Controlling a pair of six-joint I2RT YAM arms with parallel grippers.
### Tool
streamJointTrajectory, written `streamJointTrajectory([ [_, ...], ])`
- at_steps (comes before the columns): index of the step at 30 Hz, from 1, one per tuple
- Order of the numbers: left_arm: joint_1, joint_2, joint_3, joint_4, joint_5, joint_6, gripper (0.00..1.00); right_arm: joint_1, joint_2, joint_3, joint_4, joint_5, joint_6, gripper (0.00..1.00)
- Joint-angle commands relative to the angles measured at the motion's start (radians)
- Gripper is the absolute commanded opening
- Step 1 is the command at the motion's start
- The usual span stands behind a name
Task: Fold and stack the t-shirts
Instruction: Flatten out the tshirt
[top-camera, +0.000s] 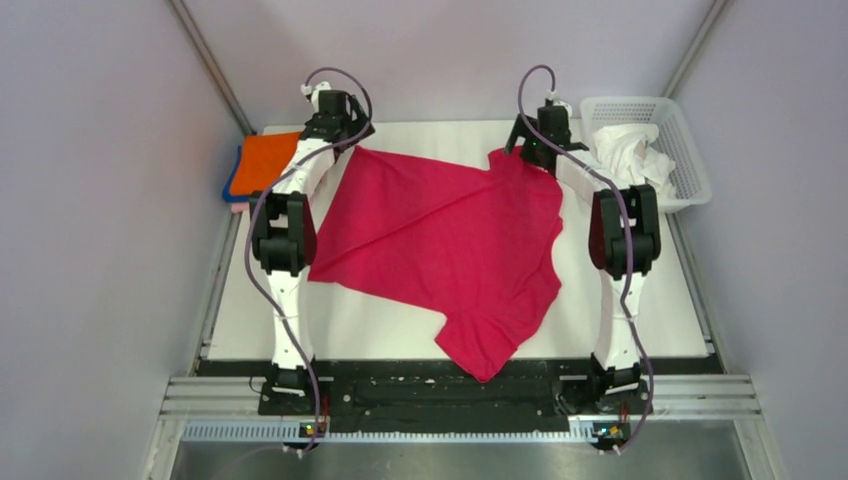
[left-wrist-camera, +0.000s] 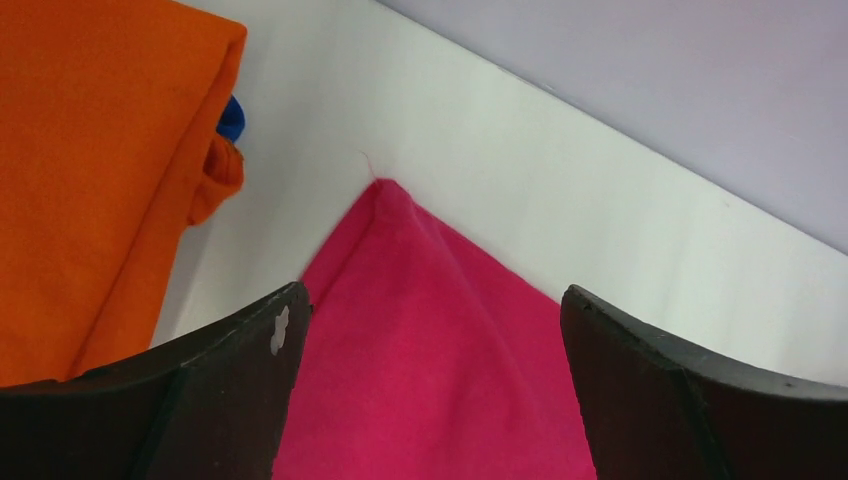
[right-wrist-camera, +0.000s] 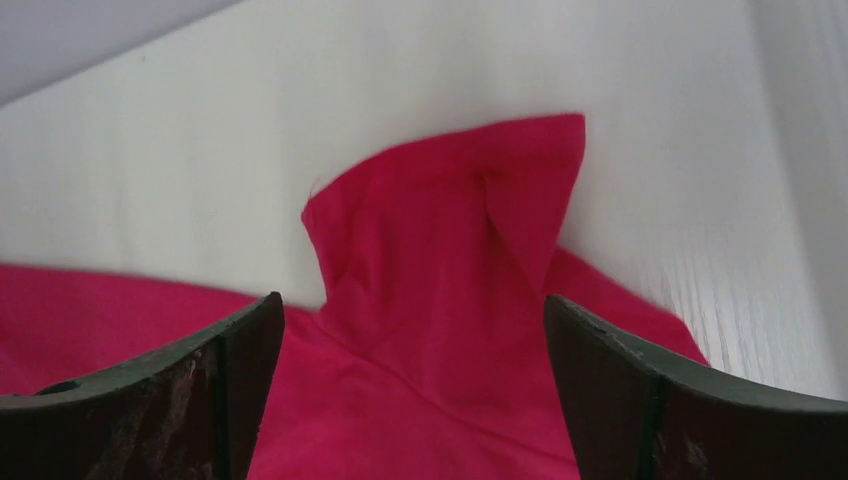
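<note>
A crimson-magenta t-shirt lies spread across the white table, one part hanging toward the near edge. My left gripper hovers over its far left corner, jaws wide apart, the cloth lying loose between them. Over the far right corner, a crumpled sleeve end, stands my right gripper, open too, with nothing pinched. A folded orange t-shirt sits at the far left on top of a blue one and a pale pink one.
A white lattice basket at the far right holds a crumpled white t-shirt. Grey walls close in on the table's back and sides. A black rail runs along the near edge.
</note>
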Motion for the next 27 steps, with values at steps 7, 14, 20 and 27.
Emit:
streamJointTrajectory([
  [7,-0.056,-0.358,-0.370,0.062,0.155,-0.026,0.99,-0.004,-0.163,-0.253,0.111,-0.203,0.013,0.99],
  [14,-0.056,-0.390,-0.492,0.052,0.141,-0.058,0.99,-0.005,-0.042,-0.153,0.101,-0.137,0.022,0.99],
  [20,-0.056,-0.374,-0.475,0.015,0.115,-0.054,0.99,-0.019,0.164,0.200,-0.005,0.058,-0.075,0.99],
  [27,-0.056,-0.399,-0.475,-0.044,0.080,-0.044,0.99,-0.021,0.151,0.318,-0.118,0.018,-0.111,0.99],
])
